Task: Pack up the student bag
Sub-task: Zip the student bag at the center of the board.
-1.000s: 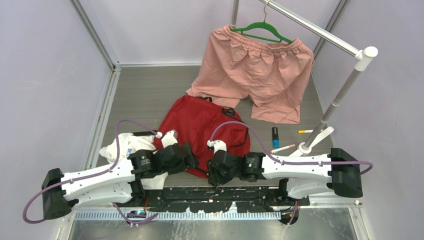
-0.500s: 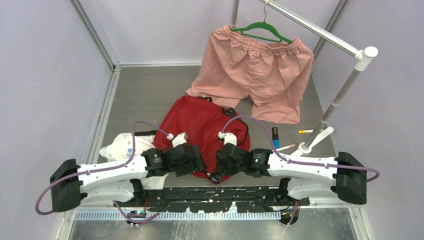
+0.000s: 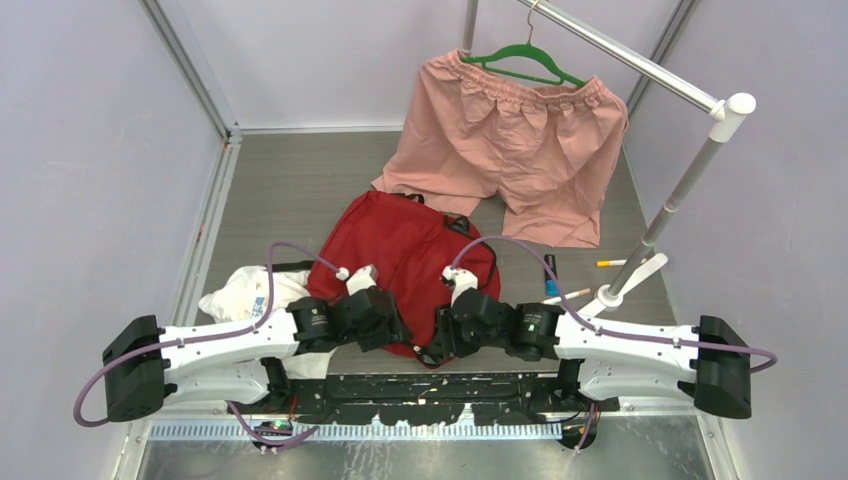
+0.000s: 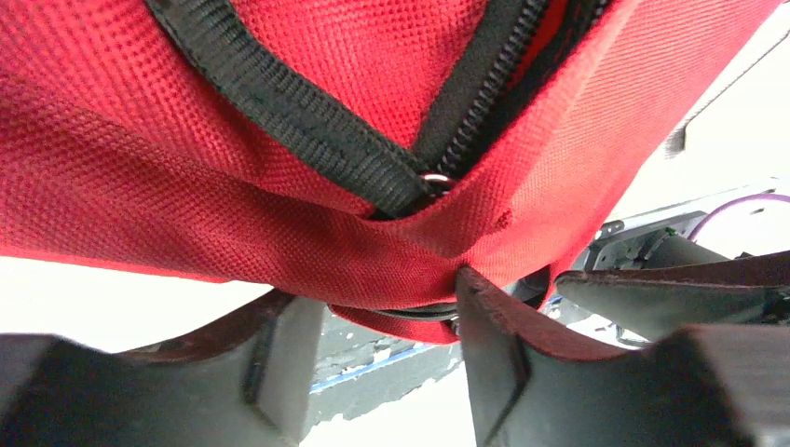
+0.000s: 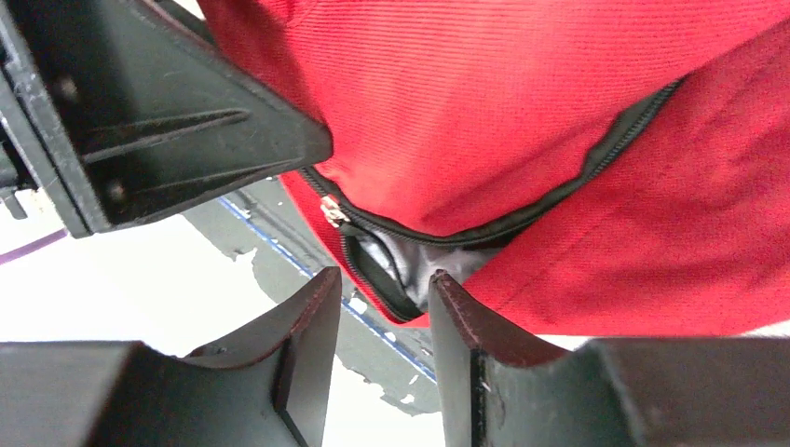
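I see the large red fabric backpack [image 3: 400, 245] with black zippers lying flat ahead of the left gripper [image 3: 397, 323] and right gripper [image 3: 441, 335]. Its near edge reaches between both grippers' jaws, and the zipper is partly open on grey lining.

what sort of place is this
Most likely a robot lab cell: bare panel walls, left arm and right arm bolted at the table edge, pink shorts hung on a rail, and the student bag.

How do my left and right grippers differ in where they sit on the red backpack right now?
The left gripper straddles a fold at the near edge of the red backpack, under a black strap; the right gripper sits at the zipper opening, which shows grey lining. The left fingers stand wider apart than the right fingers. Both grippers are at the backpack's near edge.
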Controlling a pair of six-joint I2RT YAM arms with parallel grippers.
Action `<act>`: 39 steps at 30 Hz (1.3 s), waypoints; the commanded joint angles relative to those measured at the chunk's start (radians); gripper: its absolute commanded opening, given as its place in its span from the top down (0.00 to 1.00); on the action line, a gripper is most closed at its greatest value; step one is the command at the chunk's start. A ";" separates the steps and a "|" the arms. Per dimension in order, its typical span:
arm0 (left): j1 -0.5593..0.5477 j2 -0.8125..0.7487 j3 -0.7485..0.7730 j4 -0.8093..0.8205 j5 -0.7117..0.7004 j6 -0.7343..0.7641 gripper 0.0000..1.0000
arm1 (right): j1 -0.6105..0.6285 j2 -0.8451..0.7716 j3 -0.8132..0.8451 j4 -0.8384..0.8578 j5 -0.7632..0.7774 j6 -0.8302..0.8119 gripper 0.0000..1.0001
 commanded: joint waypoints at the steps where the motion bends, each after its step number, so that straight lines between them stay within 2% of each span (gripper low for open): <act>1: 0.004 -0.049 0.008 0.014 -0.053 -0.022 0.51 | 0.032 0.018 0.015 0.059 -0.049 0.002 0.53; 7: 0.004 -0.063 -0.003 0.014 -0.062 -0.031 0.60 | 0.049 0.092 0.000 0.124 -0.060 0.000 0.52; 15: 0.003 -0.041 0.005 0.024 -0.042 -0.019 0.70 | 0.047 0.169 0.024 0.125 -0.036 -0.021 0.52; 20: 0.004 -0.048 0.002 0.023 -0.043 -0.019 0.75 | 0.047 0.152 0.022 0.124 -0.005 -0.013 0.56; 25: 0.004 -0.050 -0.003 0.024 -0.044 -0.021 0.86 | 0.027 0.103 -0.002 0.134 0.003 -0.006 0.59; 35: 0.003 -0.041 0.003 0.033 -0.037 -0.017 0.88 | 0.004 0.206 -0.005 0.228 -0.101 0.006 0.62; 38: 0.004 -0.045 0.009 0.028 -0.039 -0.016 0.89 | 0.003 0.208 0.002 0.226 -0.110 0.001 0.67; 39: 0.004 -0.046 0.008 0.025 -0.041 -0.016 0.90 | 0.002 0.206 0.004 0.219 -0.111 -0.001 0.76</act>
